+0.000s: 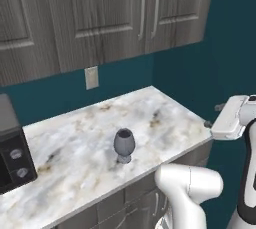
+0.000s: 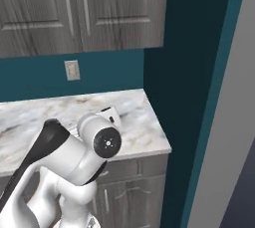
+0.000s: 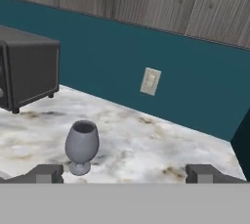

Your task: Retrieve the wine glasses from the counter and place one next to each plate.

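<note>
Wine glass (image 1: 124, 145), grey-blue and stemmed, stands upright near the centre of the left base view, on the marble counter (image 1: 165, 118) and set back a little from its front edge. In the hand view the same glass (image 3: 81, 147) appears at lower left, with an open rounded bowl, a short stem and a small round foot resting on the marble (image 3: 146, 145). One glass is visible; no plate appears.

Gripper (image 3: 125, 173) sits at the bottom of the hand view, its two dark fingertips (image 3: 46, 173) spread wide apart with nothing between them; the glass stands beyond the left tip, not yet between the fingers.

Handling, as a judgement: the glass is probably light, rigid, smooth and fragile, and top-heavy on its narrow foot, so a sideways nudge could tip it. The bowl looks the best place to close on, at or just below its widest part, with the fingers either side and level; the stem is short and offers less room.

Surroundings: a black microwave (image 3: 24, 71) occupies the upper left of the hand view, a wall outlet (image 3: 150, 81) sits on the teal wall (image 3: 97, 61) above the counter, and dark wood-grain cabinets (image 1: 90, 18) run along the top of the frame.
</note>
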